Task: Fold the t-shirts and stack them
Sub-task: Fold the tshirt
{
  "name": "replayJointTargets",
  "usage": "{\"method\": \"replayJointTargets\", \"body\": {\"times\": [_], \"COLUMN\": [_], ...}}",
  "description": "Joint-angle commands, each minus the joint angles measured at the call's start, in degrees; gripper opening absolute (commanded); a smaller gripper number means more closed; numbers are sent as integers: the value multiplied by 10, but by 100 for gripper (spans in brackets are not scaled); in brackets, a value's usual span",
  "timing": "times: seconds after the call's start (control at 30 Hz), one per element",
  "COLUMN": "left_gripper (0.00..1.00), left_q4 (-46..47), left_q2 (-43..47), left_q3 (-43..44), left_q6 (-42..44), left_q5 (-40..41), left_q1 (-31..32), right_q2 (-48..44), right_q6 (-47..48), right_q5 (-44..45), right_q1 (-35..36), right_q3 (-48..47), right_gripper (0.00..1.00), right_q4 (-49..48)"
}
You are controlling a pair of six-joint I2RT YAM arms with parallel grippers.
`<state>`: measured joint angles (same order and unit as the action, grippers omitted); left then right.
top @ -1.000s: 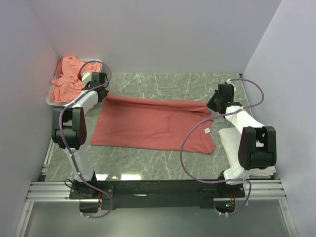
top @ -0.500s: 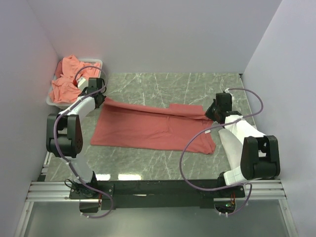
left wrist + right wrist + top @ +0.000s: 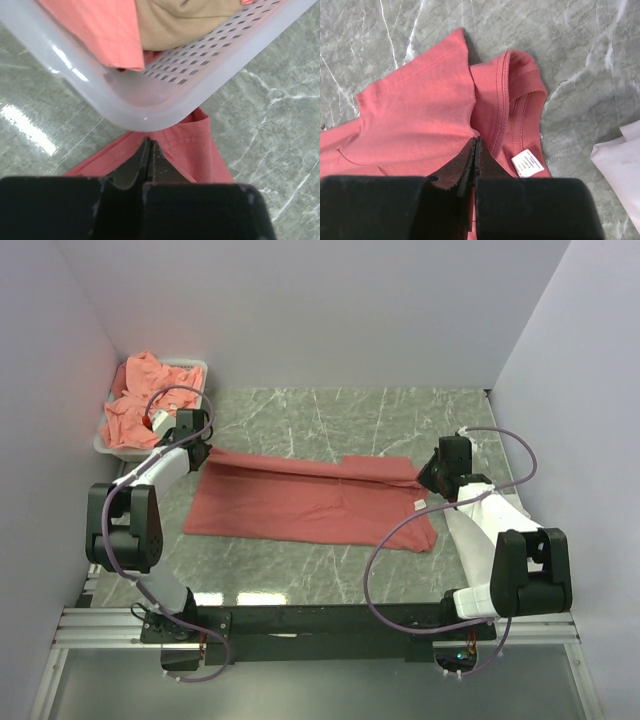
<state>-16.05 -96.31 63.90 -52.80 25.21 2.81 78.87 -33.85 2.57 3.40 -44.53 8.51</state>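
**A:** Top external: one coral t-shirt [image 3: 300,505] lies spread across the middle of the marble worktop [image 3: 350,410], its far edge doubled over toward the near side. Left jaws sit at its far-left corner, right jaws at its far-right edge by the collar.

**B:** The wrist views agree. Both pairs are clenched flat on the shirt's fabric: left on the hem corner, right on a fold beside the neckline.

**A:** Surroundings?

**B:** One white tray [image 3: 108,445] far left, just beside that corner. In the left wrist view its rounded corner crowds in right past the jaws; touching or not, cannot tell.

**A:** It holds a heap of salmon shirts [image 3: 140,400], number not countable. The left wrist view alone shows a tan cloth [image 3: 185,15] among them.

**B:** On the right is one white folded garment [image 3: 620,155], largely hidden from above by the right arm [image 3: 525,560]. There is one neck label [image 3: 527,163] just beside the right jaws, also visible from above.
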Motion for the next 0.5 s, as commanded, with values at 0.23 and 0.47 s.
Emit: {"method": "replayJointTargets", "body": {"times": [0.23, 0.47], "left_gripper": [0, 0], "left_q4": [10, 31], "left_q2": [53, 83], "left_q3": [-47, -92], "left_q6": [-30, -37], "left_q5": [21, 13], "left_q1": [-5, -5], "right_q2": [-37, -52], "right_q6": [-6, -10], "right_q5": [20, 16], "right_q1": [1, 0], "right_q3": [23, 53], "right_gripper": [0, 0], "right_q4": [-1, -10]}}
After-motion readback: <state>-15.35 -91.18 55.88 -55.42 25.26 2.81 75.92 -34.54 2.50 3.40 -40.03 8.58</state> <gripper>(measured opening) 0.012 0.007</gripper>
